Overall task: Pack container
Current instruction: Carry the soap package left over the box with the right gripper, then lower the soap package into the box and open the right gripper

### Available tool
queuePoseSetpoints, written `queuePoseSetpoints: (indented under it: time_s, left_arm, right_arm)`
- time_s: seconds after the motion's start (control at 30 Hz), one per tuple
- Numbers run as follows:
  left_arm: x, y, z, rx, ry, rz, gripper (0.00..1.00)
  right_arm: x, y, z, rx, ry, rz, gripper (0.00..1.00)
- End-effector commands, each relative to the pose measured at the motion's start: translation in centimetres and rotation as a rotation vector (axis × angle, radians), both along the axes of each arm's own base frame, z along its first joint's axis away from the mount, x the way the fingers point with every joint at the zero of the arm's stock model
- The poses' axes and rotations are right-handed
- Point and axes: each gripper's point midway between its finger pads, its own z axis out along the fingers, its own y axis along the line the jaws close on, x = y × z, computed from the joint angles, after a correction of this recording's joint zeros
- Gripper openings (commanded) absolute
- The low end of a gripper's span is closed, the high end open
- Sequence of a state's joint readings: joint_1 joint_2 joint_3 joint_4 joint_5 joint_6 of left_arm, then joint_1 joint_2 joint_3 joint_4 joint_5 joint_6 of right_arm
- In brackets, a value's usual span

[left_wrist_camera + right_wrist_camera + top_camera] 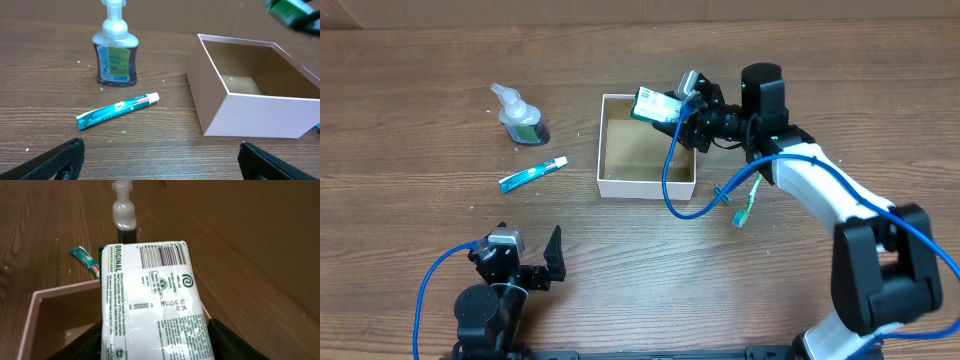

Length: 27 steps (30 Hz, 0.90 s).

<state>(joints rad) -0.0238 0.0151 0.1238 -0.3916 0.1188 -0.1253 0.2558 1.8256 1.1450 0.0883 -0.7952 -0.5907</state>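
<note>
The container (603,150), a square shallow box with white walls and a brown inside, sits mid-table; it also shows in the left wrist view (260,115) and the right wrist view (35,311). My right gripper (665,108) is shut on a green-and-white packet (152,300), holding it above the box's far edge. My left gripper (160,162) stands open near the table's front edge, nothing between its fingers (55,162).
A clear pump bottle (520,118) with dark liquid stands left of the box, also in the left wrist view (116,52). A teal toothpaste tube (532,174) lies in front of it (117,111). Blue and green toothbrushes lie right of the box.
</note>
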Motion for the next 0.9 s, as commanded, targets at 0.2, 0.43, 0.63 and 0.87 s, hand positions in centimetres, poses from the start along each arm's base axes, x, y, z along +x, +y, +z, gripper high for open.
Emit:
queuePoseSetpoints:
  time_s: [0.2,0.43,0.63,0.87]
  left_arm:
    - [0.0,0.0,-0.1,-0.012,-0.005,0.0,1.0]
    - [0.0,0.0,-0.1,-0.012,-0.005,0.0,1.0]
    - [0.0,0.0,-0.1,-0.012,-0.004,0.0,1.0]
    - [0.0,0.0,-0.1,-0.012,-0.005,0.0,1.0]
  right_arm:
    - [2.0,0.7,0.6,-0.031,-0.084,-0.01,0.44]
    - [2.8,0.2,-0.1,-0.065,-0.085,-0.063,0.45]
    - [2.8,0.2,-0.1,-0.051,-0.05,-0.078,0.77]
    - [3.0,0.2,0.8,-0.004,0.009,-0.112,0.82]
